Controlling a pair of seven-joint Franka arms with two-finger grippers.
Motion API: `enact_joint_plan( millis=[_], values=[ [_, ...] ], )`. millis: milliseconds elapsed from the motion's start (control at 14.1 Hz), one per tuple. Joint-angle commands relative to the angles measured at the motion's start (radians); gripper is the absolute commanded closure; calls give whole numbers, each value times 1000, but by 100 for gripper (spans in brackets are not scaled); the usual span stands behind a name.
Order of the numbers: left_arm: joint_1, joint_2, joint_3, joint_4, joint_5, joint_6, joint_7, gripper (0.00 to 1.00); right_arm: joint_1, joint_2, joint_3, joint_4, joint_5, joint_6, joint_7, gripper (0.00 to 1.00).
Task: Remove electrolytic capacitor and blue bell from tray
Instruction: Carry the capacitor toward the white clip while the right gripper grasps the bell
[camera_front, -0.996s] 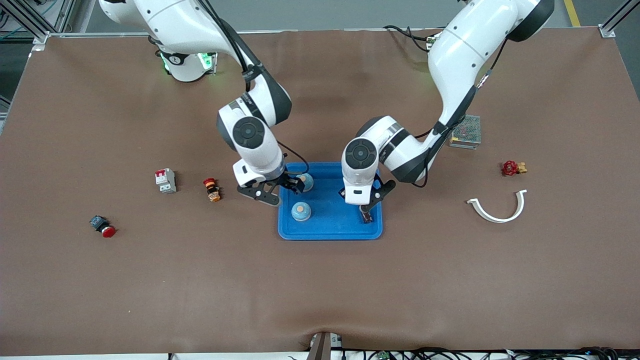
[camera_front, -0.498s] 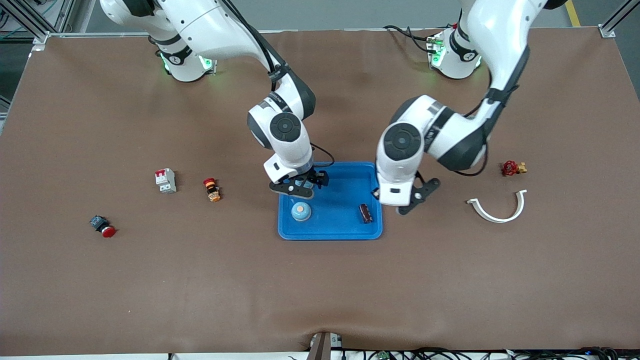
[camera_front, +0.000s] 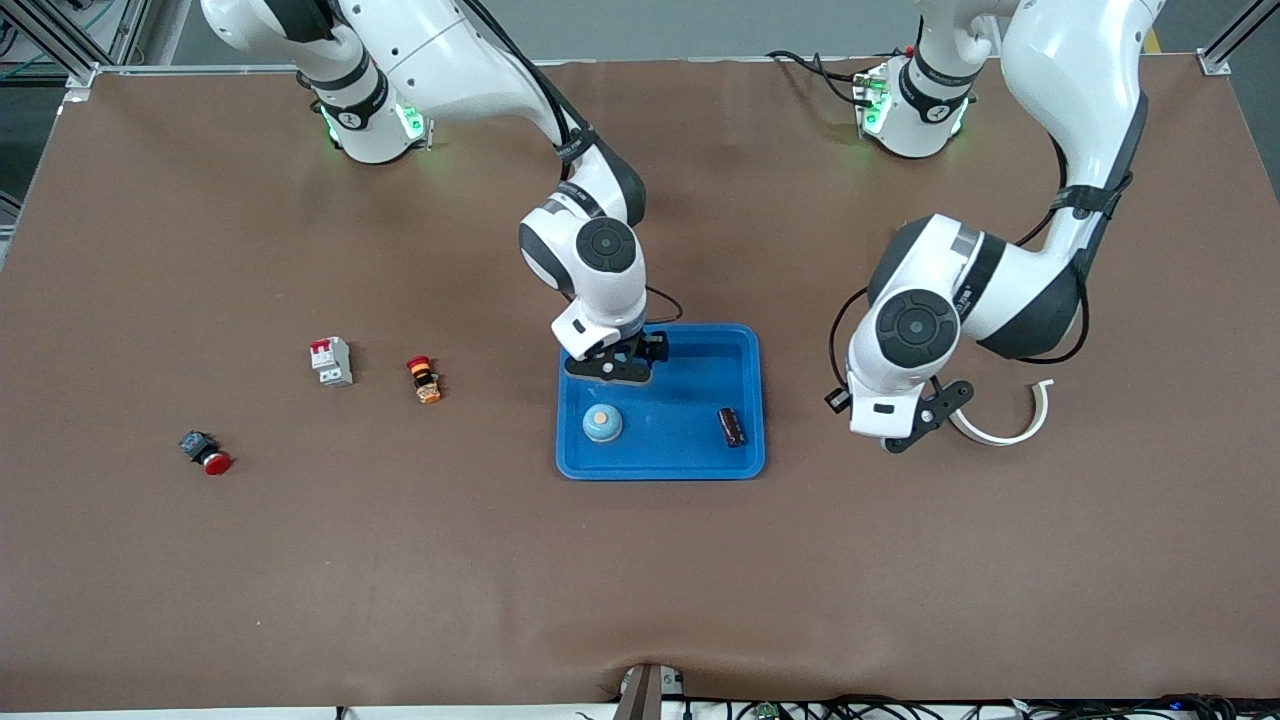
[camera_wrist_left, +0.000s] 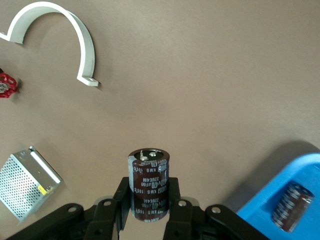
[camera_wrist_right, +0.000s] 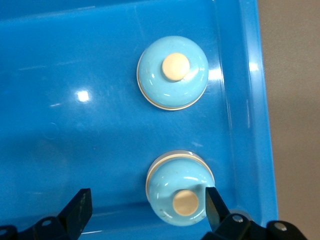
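Right now, my read from the remote desk:
Left gripper (camera_wrist_left: 149, 212): I see it pinching a dark brown cylindrical electrolytic capacitor (camera_wrist_left: 149, 177), upright between the pads, over bare brown table (camera_front: 640, 560) between the bright blue shallow plastic tray (camera_front: 745, 462) and a white curved plastic clamp (camera_wrist_left: 60, 30)
Second capacitor (camera_front: 732, 427): a dark cylinder lying in the tray at the left arm's end
Right gripper (camera_wrist_right: 145, 212): fingers spread wide, low over the tray's corner toward the right arm's base
Blue bell (camera_wrist_right: 181, 194): a light blue dome with a cream button, sitting between my spread fingers, off centre toward one
Other bell (camera_wrist_right: 173, 72): same kind, in the tray, nearer the front camera
Key relation: I judge the right arm still needs to go lower and centre over the bell before closing
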Motion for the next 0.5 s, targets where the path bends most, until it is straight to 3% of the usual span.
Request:
enact_joint_plan(
  millis=[0, 427],
  values=[
    [65, -64, -9, -76, 1, -3, 78, 100, 2, 18, -12, 20, -46, -16, -7, 0],
    [188, -103, -12, -168, 1, 9, 247, 100, -6, 34, -13, 19, -63, -15, -2, 0]
  ],
)
